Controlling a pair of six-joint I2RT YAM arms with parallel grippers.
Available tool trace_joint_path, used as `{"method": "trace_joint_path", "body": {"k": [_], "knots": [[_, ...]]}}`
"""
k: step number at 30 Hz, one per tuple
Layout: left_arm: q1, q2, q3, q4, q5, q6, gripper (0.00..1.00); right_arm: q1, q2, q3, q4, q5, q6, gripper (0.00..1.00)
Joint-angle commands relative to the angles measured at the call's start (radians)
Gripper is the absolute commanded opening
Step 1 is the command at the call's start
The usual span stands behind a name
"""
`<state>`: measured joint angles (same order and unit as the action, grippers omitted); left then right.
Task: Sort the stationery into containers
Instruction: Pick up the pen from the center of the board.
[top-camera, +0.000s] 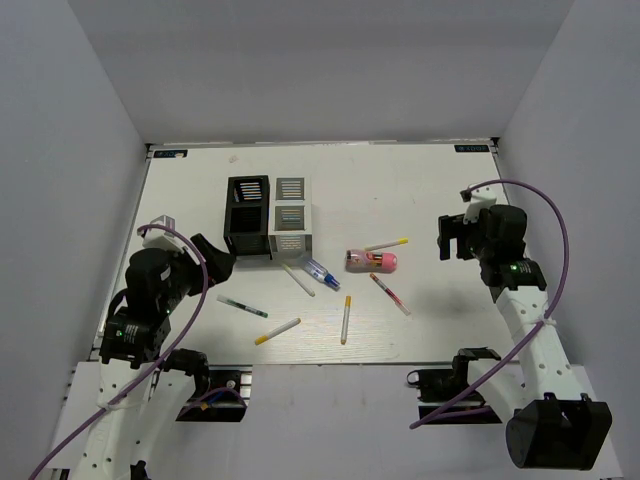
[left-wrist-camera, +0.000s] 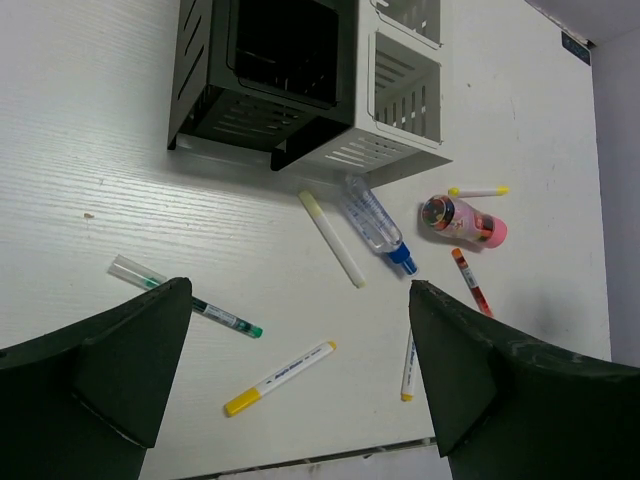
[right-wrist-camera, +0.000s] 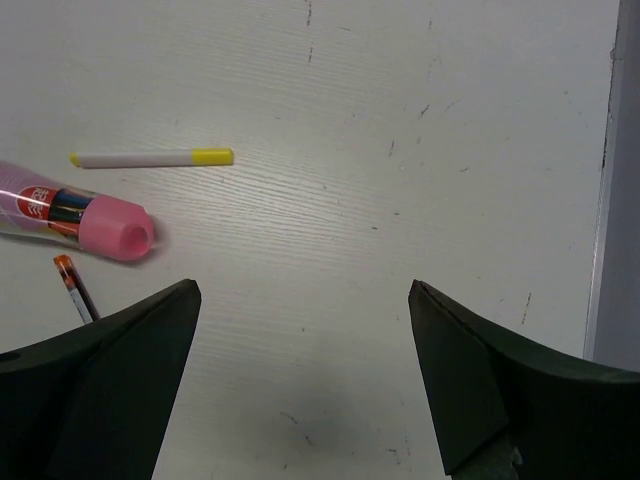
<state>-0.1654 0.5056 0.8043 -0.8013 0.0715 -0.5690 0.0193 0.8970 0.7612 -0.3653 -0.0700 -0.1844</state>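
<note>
White tabletop (top-camera: 420, 190) lay strewn with pens (top-camera: 277, 331) and a pink cylinder (top-camera: 371, 262) near the adjoining black box (top-camera: 248, 215) and white-grey box (top-camera: 291, 215), whose cells seemed unfilled, so left gripper (left-wrist-camera: 300, 284) and right gripper (right-wrist-camera: 303, 285) hovered spread wide, holding nothing.

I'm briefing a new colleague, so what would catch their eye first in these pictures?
The black organizer box and white-grey box stand joined, left of centre on the table. To their right lies the pink cylinder, and thin pens lie scattered toward the table's near edge.
</note>
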Motion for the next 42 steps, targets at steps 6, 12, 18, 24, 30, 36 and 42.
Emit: {"method": "trace_joint_path", "body": {"k": [6, 12, 18, 24, 30, 36, 42], "knots": [[0.006, -0.004, -0.014, 0.001, 0.014, -0.012, 0.99, -0.004, 0.0, 0.041, -0.047, -0.1, -0.131, 0.91], [0.006, -0.004, -0.014, -0.009, 0.004, -0.023, 0.99, -0.002, -0.006, 0.067, -0.118, -0.18, -0.247, 0.91], [0.006, 0.014, -0.024, -0.029, -0.016, -0.098, 0.71, -0.001, -0.012, 0.133, -0.155, -0.129, -0.308, 0.91], [0.006, 0.126, -0.051, -0.206, -0.134, -0.305, 0.28, -0.002, 0.025, 0.162, -0.277, -0.219, -0.339, 0.76], [-0.005, 0.211, -0.083, -0.294, -0.144, -0.468, 0.75, -0.002, 0.031, 0.138, -0.274, -0.312, -0.273, 0.58], [-0.005, 0.28, -0.129, -0.233, -0.189, -0.511, 0.75, 0.001, 0.078, 0.159, -0.262, -0.346, -0.262, 0.65], [-0.005, 0.419, -0.139, -0.162, -0.226, -0.545, 0.65, -0.001, 0.085, 0.15, -0.239, -0.372, -0.222, 0.63]]}}
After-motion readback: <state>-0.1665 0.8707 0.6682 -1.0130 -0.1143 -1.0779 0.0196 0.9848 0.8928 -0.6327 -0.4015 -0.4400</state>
